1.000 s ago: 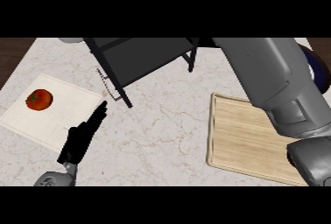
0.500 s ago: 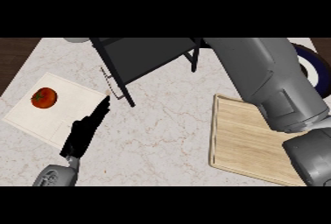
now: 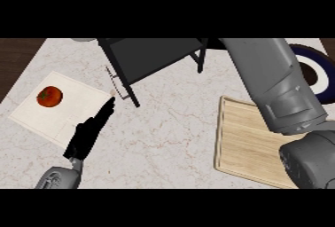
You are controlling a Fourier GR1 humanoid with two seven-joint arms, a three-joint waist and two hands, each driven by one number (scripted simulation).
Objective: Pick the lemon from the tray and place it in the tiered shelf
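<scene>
A round red fruit with a green stem (image 3: 49,96) lies on the white tray (image 3: 72,116) at the left; no yellow lemon shows. The dark tiered shelf (image 3: 149,57) stands at the top centre, its legs reaching down toward the tray's right corner. My left hand (image 3: 87,135) lies open at the tray's right edge, straight fingers pointing up and right, apart from the fruit. My right forearm (image 3: 274,84) runs from the lower right up past the shelf's right side, and its hand is out of sight beyond the top.
A pale wooden cutting board (image 3: 248,142) lies at the right, partly under my right arm. A dark blue plate with a white ring (image 3: 318,71) sits at the far right. Dark wood floor shows past the counter's upper left edge.
My left hand has stayed in the same place by the tray's right edge. The right forearm has shifted a little to the left.
</scene>
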